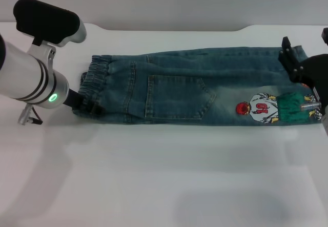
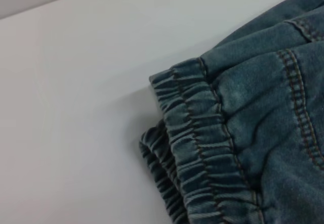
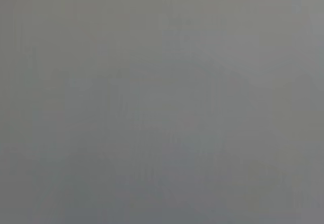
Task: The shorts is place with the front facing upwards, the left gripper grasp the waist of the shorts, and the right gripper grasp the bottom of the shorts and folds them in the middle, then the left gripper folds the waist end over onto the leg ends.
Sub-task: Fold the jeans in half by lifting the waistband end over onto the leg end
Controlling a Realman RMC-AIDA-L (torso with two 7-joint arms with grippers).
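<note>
From the head view you have one pair of denim shorts (image 1: 195,91) lying flat on the white table (image 1: 154,176), already folded lengthwise so one leg lies over the other. Count with me: one back pocket (image 1: 177,97) facing up near the centre, one cartoon patch (image 1: 261,108) toward 3 o'clock, and two arms. The waist (image 1: 97,83) sits at the 9 o'clock end, the leg ends (image 1: 300,91) at the 3 o'clock end. The left gripper (image 1: 77,100) is right against the lower corner of the waist band, its silver-white arm with one green light ring running off toward 9 o'clock; you cannot tell from here whether its fingers are apart or pinched on the cloth. The right gripper (image 1: 307,88) hovers above the hems at 3 o'clock, black prongs over the denim — it is not clamped on them.

The left wrist view gives you what the head view cannot: the ruffled elastic of the waist (image 2: 202,148) up close, two gathered layers stacked one over the other, with orange stitching on the denim beside them and bare table (image 2: 76,107) around the band's edge. None of that arm's own fingers show there.

The right wrist view shows you only a flat grey blur — nothing can be made out in it.
</note>
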